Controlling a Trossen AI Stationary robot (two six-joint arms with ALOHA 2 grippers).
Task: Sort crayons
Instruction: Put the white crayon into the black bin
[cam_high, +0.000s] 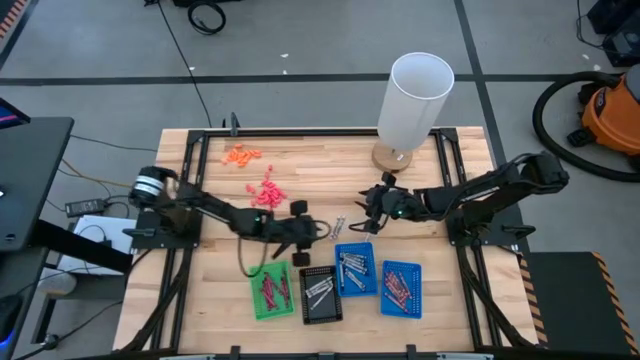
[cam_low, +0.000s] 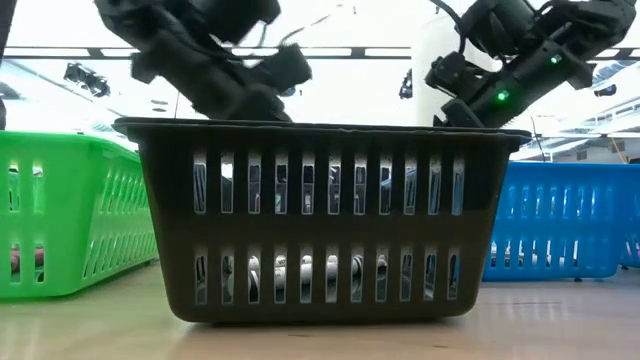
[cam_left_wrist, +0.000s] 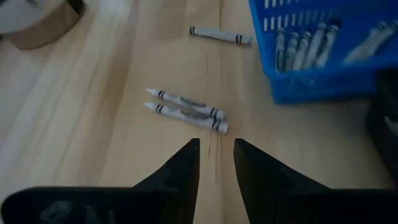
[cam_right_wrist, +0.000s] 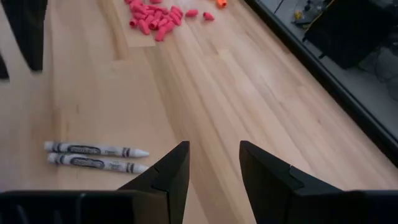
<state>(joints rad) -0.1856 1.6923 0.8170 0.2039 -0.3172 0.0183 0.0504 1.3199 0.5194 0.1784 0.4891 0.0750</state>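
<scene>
Your left gripper (cam_high: 322, 230) sits mid-tabletop (cam_high: 310, 165), just behind the black tray (cam_high: 321, 296); in its wrist view the fingers (cam_left_wrist: 186, 163) are a little apart with nothing between them, aimed at a pair of silvery grey crayons (cam_left_wrist: 186, 109) lying side by side and touching on the wood. A third loose grey crayon (cam_left_wrist: 221, 35) lies farther off, just beside the blue tray (cam_left_wrist: 323, 74).

Your right gripper (cam_high: 368, 203) hovers near that same pair (cam_right_wrist: 96, 156) from the other side, fingers (cam_right_wrist: 171, 171) spread and empty. In the high view the pair (cam_high: 339, 226) lies between the two grippers.

Along the front edge you have four trays: green tray (cam_high: 269, 291) with dark maroon crayons (cam_high: 272, 288), the black tray with grey crayons (cam_high: 319, 291), a blue tray (cam_high: 355, 270) with more grey crayons (cam_high: 354, 268), and a second blue tray (cam_high: 401, 288) with red crayons (cam_high: 397, 288).

A cluster of pink-red bits (cam_high: 268, 193) and a cluster of orange bits (cam_high: 241, 155) sit on the far left part of the tabletop, well apart from the trays. A white cylinder (cam_high: 414, 98) on a round wooden base stands at the far edge.

Low view: the black tray (cam_low: 320, 215) fills the middle, green left, blue right, both arms above it
</scene>
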